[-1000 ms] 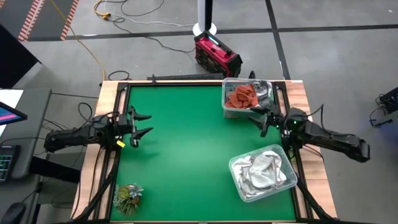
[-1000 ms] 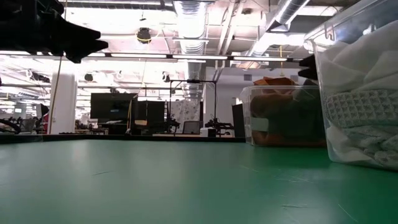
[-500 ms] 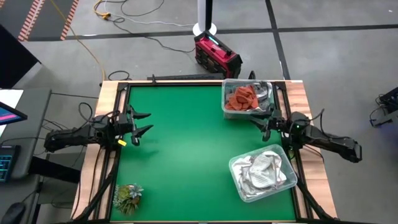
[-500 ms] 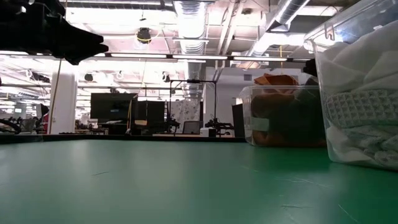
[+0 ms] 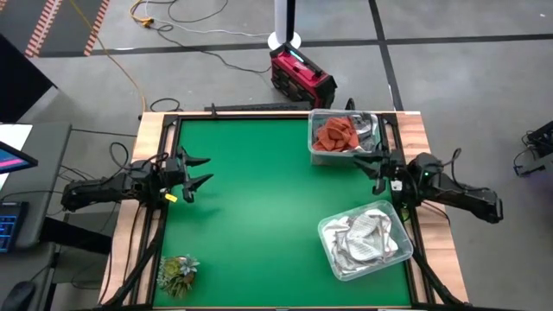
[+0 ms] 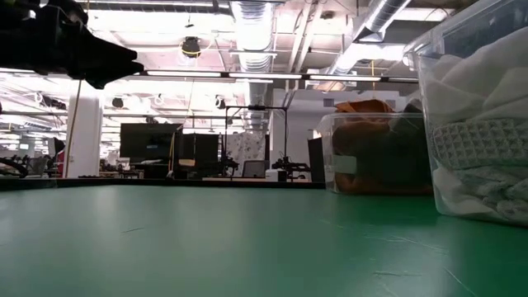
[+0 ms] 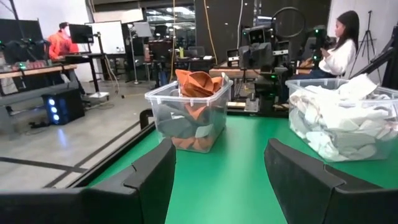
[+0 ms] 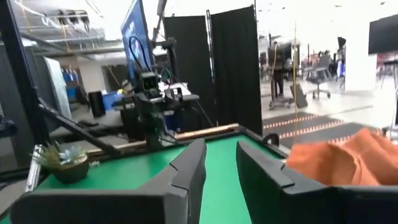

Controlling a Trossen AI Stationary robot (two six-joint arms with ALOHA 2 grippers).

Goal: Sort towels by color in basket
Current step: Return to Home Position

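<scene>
1. Right gripper (image 5: pixel 370 161), fingers parted, hangs beside the far bin (image 5: pixel 312 138).
2. Left gripper (image 5: pixel 197 173), spread, waits at the surface's (image 5: pixel 259 216) left edge.
3. I see the orange towel (image 5: pixel 335 134) crumpled beside grey towels (image 5: pixel 366 129) in the far bin; white towels (image 5: pixel 365 238) fill the near bin (image 5: pixel 327 229).

I count two claws, both mine: my left gripper (image 5: pixel 200 171) at the frame's left and my right gripper (image 5: pixel 367 162) at its right, two fingers on each. One green table (image 5: pixel 259 203). Two clear bins on it: the upper bin (image 5: pixel 312 131) at upper right and the lower bin (image 5: pixel 325 233) at lower right. One orange towel (image 5: pixel 337 134) lies in the upper bin, with at least one dark grey towel (image 5: pixel 368 128) beside it. The white and pale grey towels (image 5: pixel 367 238) in the lower bin are heaped together, so I cannot number them. One leafy tuft (image 5: pixel 177 272) at lower left. One red case (image 5: pixel 301 76) on the floor at the top. My left wrist view shows two people: one person in orange (image 7: pixel 62 38), one person in white (image 7: pixel 341 53).
</scene>
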